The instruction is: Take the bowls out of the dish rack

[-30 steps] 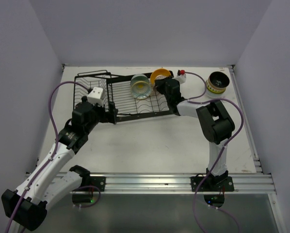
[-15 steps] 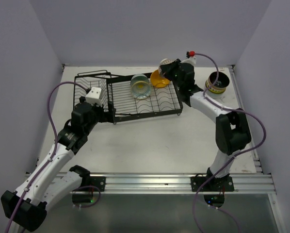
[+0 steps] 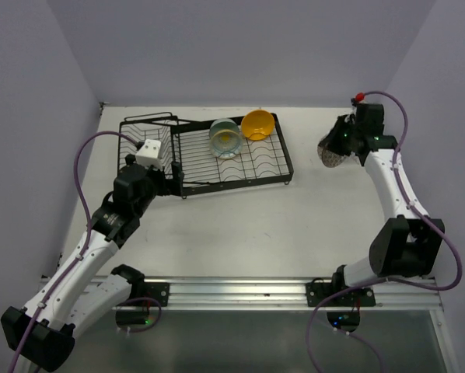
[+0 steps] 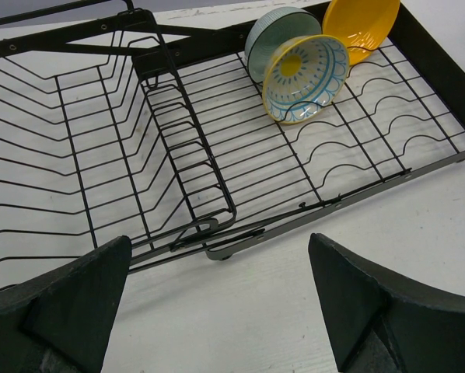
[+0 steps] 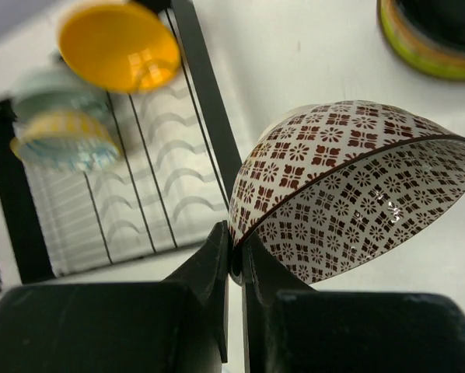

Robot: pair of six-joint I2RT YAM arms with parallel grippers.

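The right gripper is pinched shut on the rim of the brown-patterned bowl, well right of the dish rack. The lime-banded bowl on the table, probably the drop spot, lies just beyond, at the upper right of the wrist view. The left gripper gapes wide, empty.

Overhead view of a small enclosed work cell. A matte white tabletop fills the middle of the picture, wider at the near side and narrowing toward the back. Three plain walls close it in: a back wall, a left wall and a right wall, all pale lavender-grey. They meet the tabletop in straight seams. A silver metal rail with long grooves runs along the near edge. Below it lies a dark grey strip, perhaps floor; it is too dim to tell. The light is soft and even, casting only weak shadows.
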